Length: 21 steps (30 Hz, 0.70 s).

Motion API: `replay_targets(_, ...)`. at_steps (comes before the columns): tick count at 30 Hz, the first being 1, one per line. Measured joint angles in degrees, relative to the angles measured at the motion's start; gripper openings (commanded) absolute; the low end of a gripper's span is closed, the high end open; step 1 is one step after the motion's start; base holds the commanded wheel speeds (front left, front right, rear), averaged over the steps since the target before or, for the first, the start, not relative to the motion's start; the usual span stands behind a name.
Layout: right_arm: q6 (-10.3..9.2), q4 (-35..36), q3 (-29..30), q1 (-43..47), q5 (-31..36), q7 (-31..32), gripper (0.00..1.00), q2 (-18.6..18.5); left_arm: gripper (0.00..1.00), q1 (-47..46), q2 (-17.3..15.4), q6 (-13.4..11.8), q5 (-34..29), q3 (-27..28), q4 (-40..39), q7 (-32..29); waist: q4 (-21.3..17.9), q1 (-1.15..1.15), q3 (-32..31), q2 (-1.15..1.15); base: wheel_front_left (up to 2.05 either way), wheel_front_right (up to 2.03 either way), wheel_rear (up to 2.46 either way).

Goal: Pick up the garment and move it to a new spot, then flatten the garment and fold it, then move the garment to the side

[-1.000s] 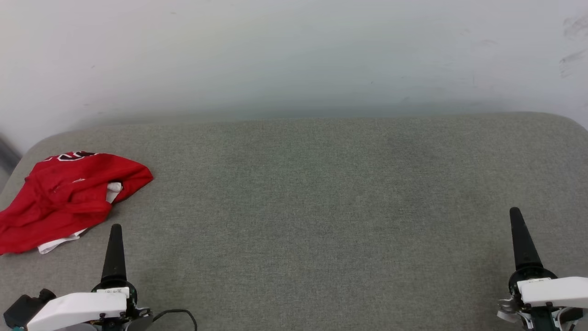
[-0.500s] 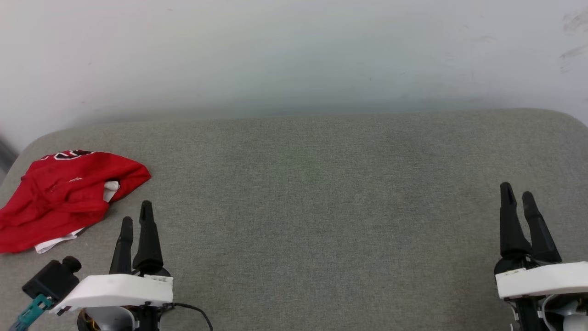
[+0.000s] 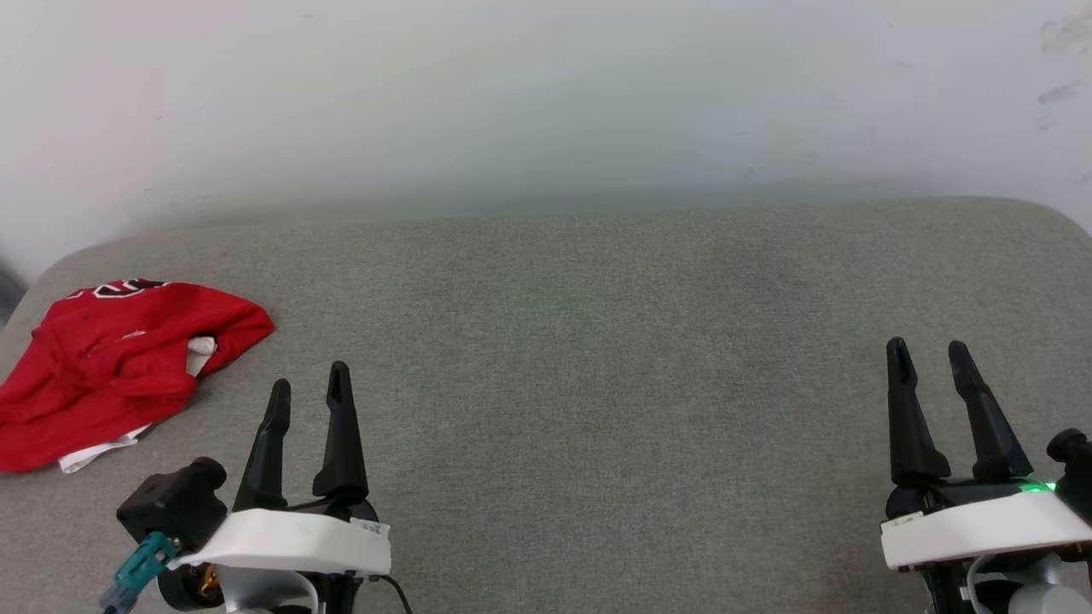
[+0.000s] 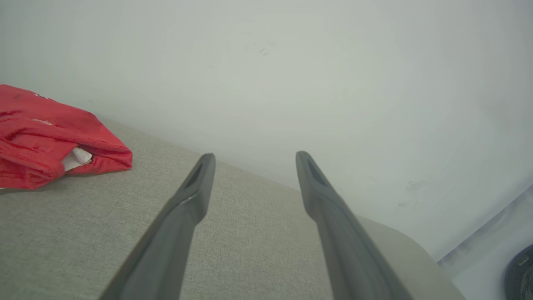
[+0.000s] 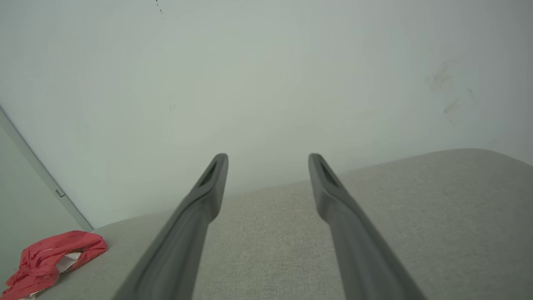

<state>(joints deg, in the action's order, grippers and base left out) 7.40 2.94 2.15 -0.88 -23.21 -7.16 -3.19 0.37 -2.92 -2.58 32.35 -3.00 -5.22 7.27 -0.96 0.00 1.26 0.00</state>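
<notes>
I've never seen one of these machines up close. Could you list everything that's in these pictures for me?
garment: one, red with bits of white, crumpled at the left end of the padded surface.
padded surface: one, grey woven fabric with rounded corners, spanning the scene.
wall: one, white with faint scuffs, behind the padded surface.
left gripper: one, black fingers on a white body, lower left, open and holding nothing, apart from the garment.
right gripper: one, same colours, lower right, open and holding nothing.
</notes>
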Motion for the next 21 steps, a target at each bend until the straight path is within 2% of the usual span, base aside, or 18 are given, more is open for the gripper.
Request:
replay_targets(7, 0.01, 0.73, -0.75, 0.26, 6.43, -1.16, 1.00, -0.08, 1.00, 0.26, -2.09, -2.25, -5.80, -4.31, -1.15, 1.07, -0.21, 0.00, 0.13, 0.00, 0.00, 0.00, 0.00)
replay_targets(15, 0.01, 1.21, -0.65, 0.97, 12.55, -2.45, 1.00, 0.03, 1.00, 0.24, -5.69, -8.64, -12.80, -11.18, -1.51, 2.40, -0.41, 0.00, 0.20, 0.00, 0.00, 0.00, 0.00)
replay_targets(21, 0.01, 1.47, -0.87, 1.21, 16.85, -3.26, 1.00, 0.11, 1.00, -0.14, -7.64, -13.36, -15.04, -15.43, -1.51, 3.16, -0.42, 0.00, 0.31, 0.00, 0.00, 0.00, 0.00)
